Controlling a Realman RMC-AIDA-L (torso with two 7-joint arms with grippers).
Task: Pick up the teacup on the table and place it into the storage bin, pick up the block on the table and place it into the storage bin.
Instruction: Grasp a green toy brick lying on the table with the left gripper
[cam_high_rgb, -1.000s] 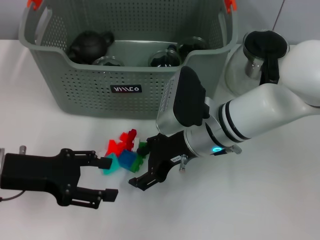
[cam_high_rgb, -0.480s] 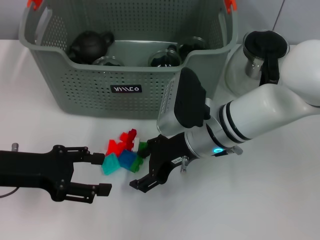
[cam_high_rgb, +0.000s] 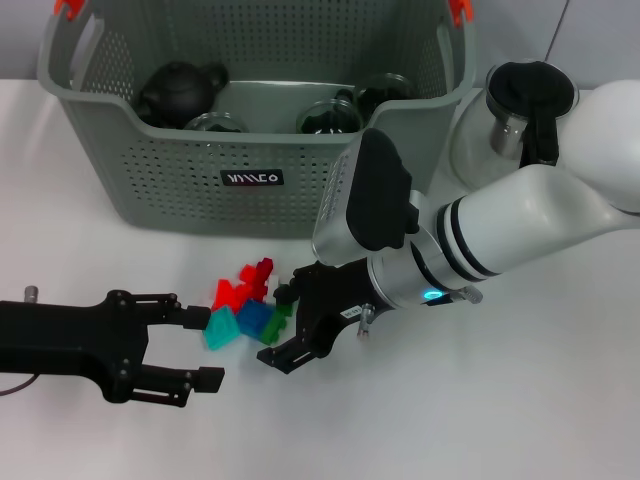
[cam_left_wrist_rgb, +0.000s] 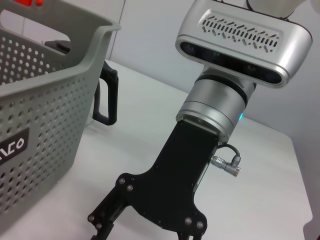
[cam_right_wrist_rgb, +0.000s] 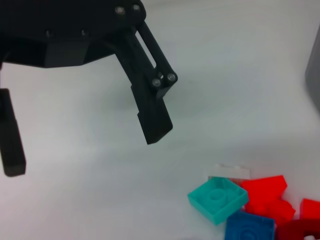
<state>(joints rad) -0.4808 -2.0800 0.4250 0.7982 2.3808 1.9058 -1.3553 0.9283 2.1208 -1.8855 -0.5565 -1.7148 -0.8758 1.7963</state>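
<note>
Bright, even light; soft faint shadows

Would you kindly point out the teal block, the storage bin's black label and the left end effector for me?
teal block (cam_high_rgb: 221, 329): head view, on its top face.
black label (cam_high_rgb: 251, 178): head view, on its white lettering, on the storage bin's front wall.
left end effector (cam_high_rgb: 203, 348): head view, midway between its open fingertips.
</note>
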